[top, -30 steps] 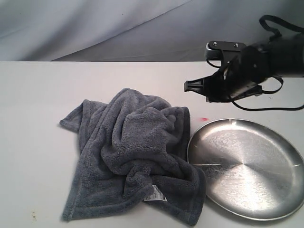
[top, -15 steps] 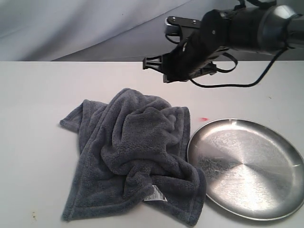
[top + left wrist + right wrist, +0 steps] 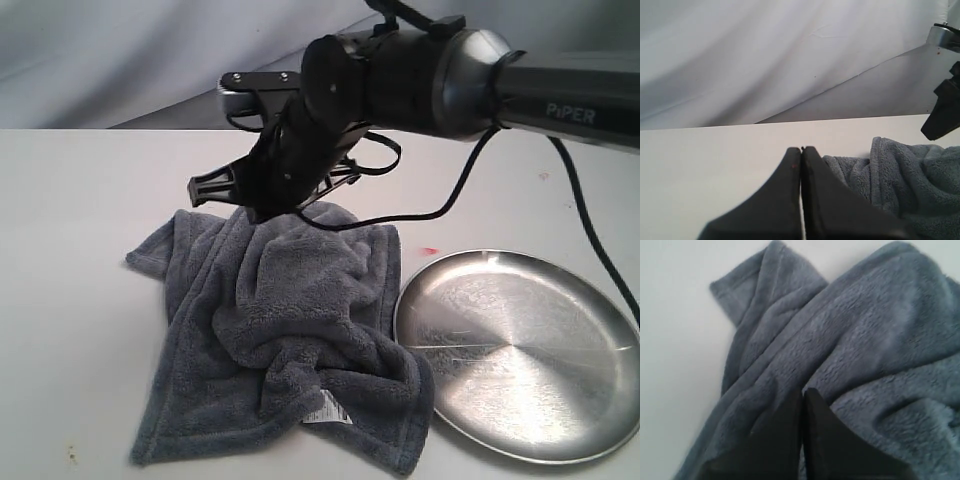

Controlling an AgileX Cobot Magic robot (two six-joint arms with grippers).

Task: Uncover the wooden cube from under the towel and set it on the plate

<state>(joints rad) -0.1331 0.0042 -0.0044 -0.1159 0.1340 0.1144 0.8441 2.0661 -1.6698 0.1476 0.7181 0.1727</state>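
Note:
The dark grey towel [image 3: 290, 340] lies crumpled on the white table, its white tag [image 3: 325, 408] near the front edge. The wooden cube is hidden; no part of it shows. The silver plate [image 3: 520, 350] sits bare to the right of the towel, touching its edge. My right gripper [image 3: 200, 190] has reached across the middle and hovers shut just over the towel's back edge. In the right wrist view the right gripper [image 3: 803, 391] has nothing between its jaws, with towel [image 3: 865, 330] folds below. My left gripper [image 3: 801, 148] is shut, raised beside the towel [image 3: 910, 175].
A grey cloth backdrop [image 3: 150, 60] hangs behind the table. A small pink mark [image 3: 430, 250] lies on the table between towel and plate. The right arm's cable [image 3: 470, 180] loops above the towel's back right. The right gripper's tip [image 3: 942, 112] shows in the left wrist view.
The right arm has swung left from above the plate's back edge to over the towel's back edge, rising a little. Towel and plate have not moved.

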